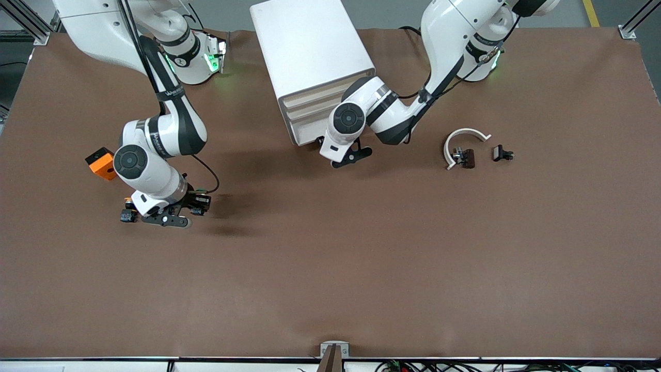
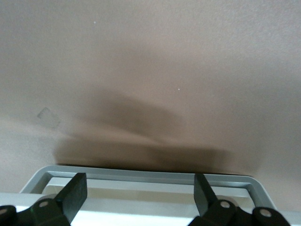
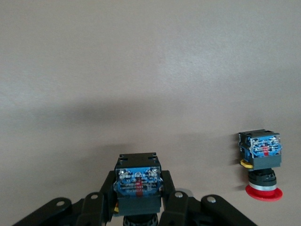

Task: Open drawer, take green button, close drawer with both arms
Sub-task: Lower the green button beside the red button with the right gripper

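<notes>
Reaching in at the cabinet (image 1: 315,67), the left gripper (image 1: 347,155) sits low before the bottom drawer (image 1: 310,132), while the right gripper (image 1: 165,214) hangs over the table (image 1: 361,268); left wrist view: fingers (image 2: 75,193) spread, the cabinet's grey rim (image 2: 141,176) just ahead of them; right wrist view: the gripper (image 3: 138,207) pinches a blue-black button (image 3: 138,181), cap colour hidden, a red-capped button (image 3: 261,165) lying nearby.

Left gripper (image 1: 347,157), fingers spread, wrist bent low at the table; right gripper (image 1: 166,214) low, fingers clamped.
</notes>
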`<state>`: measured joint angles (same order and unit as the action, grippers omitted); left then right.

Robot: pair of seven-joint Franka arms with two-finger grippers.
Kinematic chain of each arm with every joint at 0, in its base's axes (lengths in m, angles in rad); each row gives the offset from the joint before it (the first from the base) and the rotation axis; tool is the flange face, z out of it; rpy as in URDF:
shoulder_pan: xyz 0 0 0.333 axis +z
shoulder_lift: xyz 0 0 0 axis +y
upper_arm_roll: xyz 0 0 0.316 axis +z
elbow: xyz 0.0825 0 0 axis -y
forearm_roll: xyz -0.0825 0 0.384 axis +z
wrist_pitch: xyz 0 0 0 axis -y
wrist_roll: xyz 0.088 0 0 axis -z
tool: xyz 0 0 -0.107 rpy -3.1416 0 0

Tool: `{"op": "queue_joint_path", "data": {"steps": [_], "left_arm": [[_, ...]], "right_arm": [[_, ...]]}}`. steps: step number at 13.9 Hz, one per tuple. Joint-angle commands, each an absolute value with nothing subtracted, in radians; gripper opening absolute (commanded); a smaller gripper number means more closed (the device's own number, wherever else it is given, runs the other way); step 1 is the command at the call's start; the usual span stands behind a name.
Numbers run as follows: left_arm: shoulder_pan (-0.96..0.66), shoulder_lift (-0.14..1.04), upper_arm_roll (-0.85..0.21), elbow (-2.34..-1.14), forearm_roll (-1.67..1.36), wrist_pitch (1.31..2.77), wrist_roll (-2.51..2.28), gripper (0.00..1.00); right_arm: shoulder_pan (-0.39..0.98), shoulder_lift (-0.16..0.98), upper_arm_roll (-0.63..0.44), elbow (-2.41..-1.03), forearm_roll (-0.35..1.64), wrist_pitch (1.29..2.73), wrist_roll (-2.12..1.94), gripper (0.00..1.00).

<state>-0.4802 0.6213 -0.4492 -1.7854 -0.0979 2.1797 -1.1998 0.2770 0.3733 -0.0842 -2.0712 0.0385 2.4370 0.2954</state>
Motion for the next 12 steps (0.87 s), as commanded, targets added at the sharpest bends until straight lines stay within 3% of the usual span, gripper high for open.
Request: {"op": "queue_joint_path", "data": {"steps": [1,5,12], "left_arm": [[-0.491,0.652,-0.46,-1.753,-0.121,2.168,-1.239,1.0],[-0.498,0.664,-0.469,-1.727,-0.185,2.168,-1.249,1.0],[-0.5,0.669,-0.477,-1.72,-0.284,2.152,-1.249,1.0]], "right_arm": [[0.247,0.351,-0.064,-2.12,0.026,2.485,0.282,0.0],[0.244,0.396,-0.064,-2.169,0.028,2.583,0.282,0.0],[0.247,0.41,-0.066,-2.197,0.025,2.615,0.282,0.0]]}}
